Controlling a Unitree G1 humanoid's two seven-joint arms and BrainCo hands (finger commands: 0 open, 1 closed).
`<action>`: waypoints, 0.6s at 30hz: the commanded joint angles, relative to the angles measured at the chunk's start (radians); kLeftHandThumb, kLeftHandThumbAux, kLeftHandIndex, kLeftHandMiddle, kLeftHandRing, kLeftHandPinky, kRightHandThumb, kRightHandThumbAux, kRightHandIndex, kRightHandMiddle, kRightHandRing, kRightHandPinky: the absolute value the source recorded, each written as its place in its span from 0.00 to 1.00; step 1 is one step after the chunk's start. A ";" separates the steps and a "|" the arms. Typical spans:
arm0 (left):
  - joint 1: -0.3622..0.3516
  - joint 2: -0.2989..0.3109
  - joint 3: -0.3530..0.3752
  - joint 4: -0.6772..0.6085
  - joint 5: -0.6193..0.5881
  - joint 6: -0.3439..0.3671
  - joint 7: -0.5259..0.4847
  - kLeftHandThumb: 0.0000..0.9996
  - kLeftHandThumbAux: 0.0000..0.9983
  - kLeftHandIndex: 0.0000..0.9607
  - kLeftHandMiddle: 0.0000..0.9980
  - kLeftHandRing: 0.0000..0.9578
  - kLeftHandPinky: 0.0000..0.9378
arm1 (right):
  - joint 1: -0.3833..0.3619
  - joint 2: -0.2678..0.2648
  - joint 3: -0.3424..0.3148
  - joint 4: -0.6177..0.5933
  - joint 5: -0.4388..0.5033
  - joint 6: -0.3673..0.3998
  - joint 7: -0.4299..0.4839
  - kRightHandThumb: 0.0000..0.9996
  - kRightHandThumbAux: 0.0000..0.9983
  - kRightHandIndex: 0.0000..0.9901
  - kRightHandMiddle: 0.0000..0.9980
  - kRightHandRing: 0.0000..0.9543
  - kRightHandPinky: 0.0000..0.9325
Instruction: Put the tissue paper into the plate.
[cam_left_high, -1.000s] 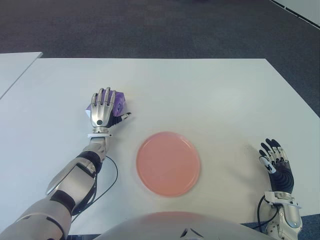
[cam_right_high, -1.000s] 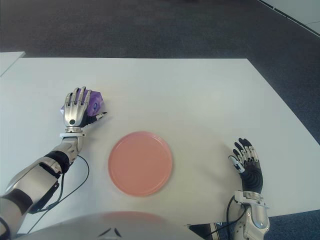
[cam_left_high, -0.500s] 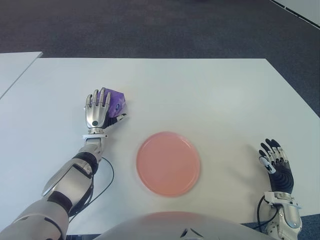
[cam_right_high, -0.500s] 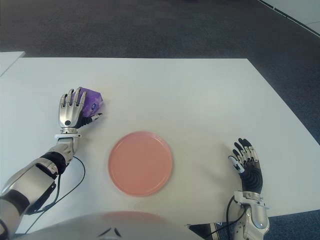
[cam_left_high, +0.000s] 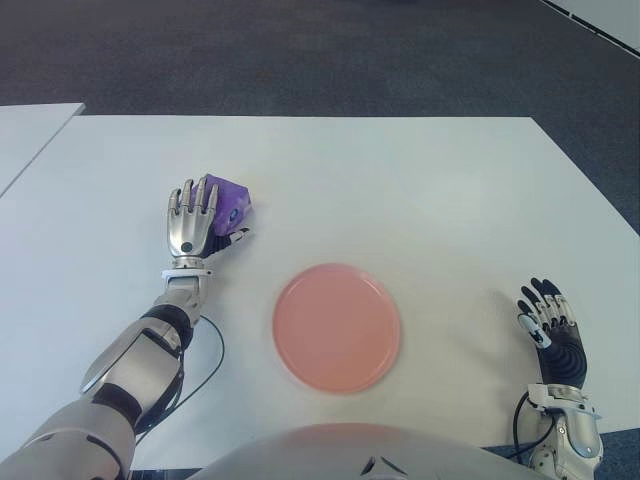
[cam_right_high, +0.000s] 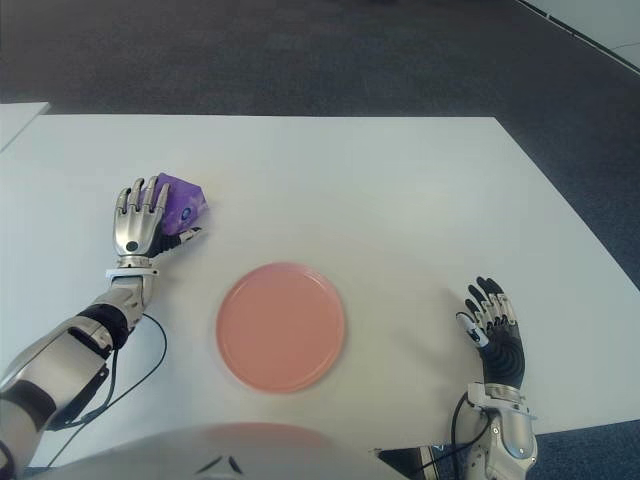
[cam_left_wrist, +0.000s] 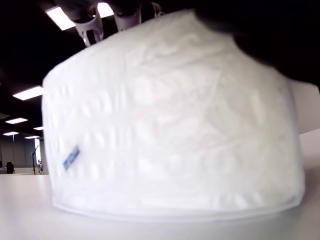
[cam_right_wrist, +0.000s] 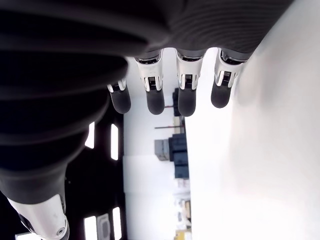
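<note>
The left hand (cam_left_high: 191, 222) had its fingers (cam_left_high: 190, 201) draped over the purple tissue paper pack (cam_left_high: 226, 203), not closed on it where it sat on the white table (cam_left_high: 420, 190), left of and beyond the pink plate (cam_left_high: 337, 327). The right hand (cam_left_high: 550, 327) showed near the table's right edge, fingers loosely extended, gripping nothing.

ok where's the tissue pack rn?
In the eye views the tissue pack sits on the table's left side, under the left hand's fingers, up and left of the pink plate, not in it.
</note>
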 joint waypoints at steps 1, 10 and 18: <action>0.021 0.016 -0.009 0.000 0.016 0.010 0.010 0.10 0.24 0.00 0.00 0.00 0.00 | 0.025 0.031 0.017 0.029 -0.013 0.019 -0.004 0.02 0.69 0.11 0.12 0.11 0.12; 0.020 0.023 -0.008 -0.011 0.023 0.009 0.022 0.12 0.25 0.00 0.00 0.00 0.00 | 0.026 0.035 0.019 0.028 -0.016 0.016 -0.006 0.02 0.69 0.11 0.12 0.11 0.12; 0.017 0.032 -0.006 -0.020 0.024 0.002 0.026 0.12 0.25 0.00 0.00 0.00 0.00 | 0.026 0.041 0.025 0.025 -0.023 0.014 -0.012 0.02 0.69 0.11 0.12 0.11 0.12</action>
